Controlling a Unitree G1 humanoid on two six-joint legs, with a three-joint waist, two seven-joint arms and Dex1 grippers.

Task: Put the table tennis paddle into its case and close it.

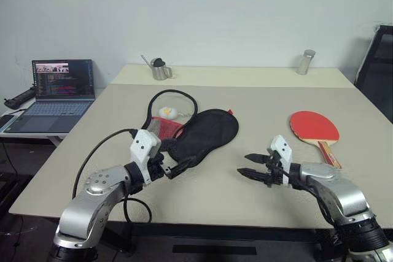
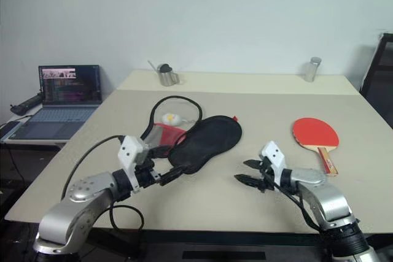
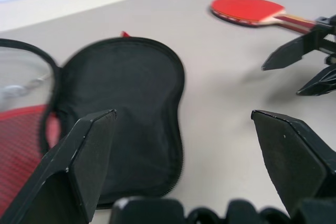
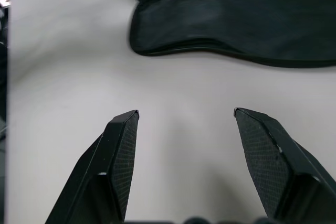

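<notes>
1. Left gripper (image 1: 179, 166): fingers spread wide, empty, raised over the near part of the table (image 1: 258, 99), pointing forward and toward the right, tips just at the near narrow end of the case (image 1: 206, 133).
2. Right gripper (image 1: 249, 165): fingers apart, empty, held above bare tabletop, pointing toward the left, toward the case but clear of it.
3. Case: lying open and flat on the table between and beyond the two grippers, nearer the left one; black outer flap uppermost on the right side, red lining (image 1: 164, 128) showing on the left side, partly hidden behind the left wrist; black rim of its other half curving toward the far side.
4. Table tennis paddle (image 1: 315, 126): flat on the table, red face up, well apart from the case, beyond and to the right of the right gripper; wooden handle (image 1: 328, 152) pointing back toward the near edge, close by the right forearm, untouched.
5. Farther off: small white and yellow object (image 1: 166, 112) inside the rim loop; metal pitcher (image 1: 161, 69) and metal cylinder (image 1: 305, 62) near the far edge; open laptop (image 1: 56, 93) on a side desk to the left.
</notes>
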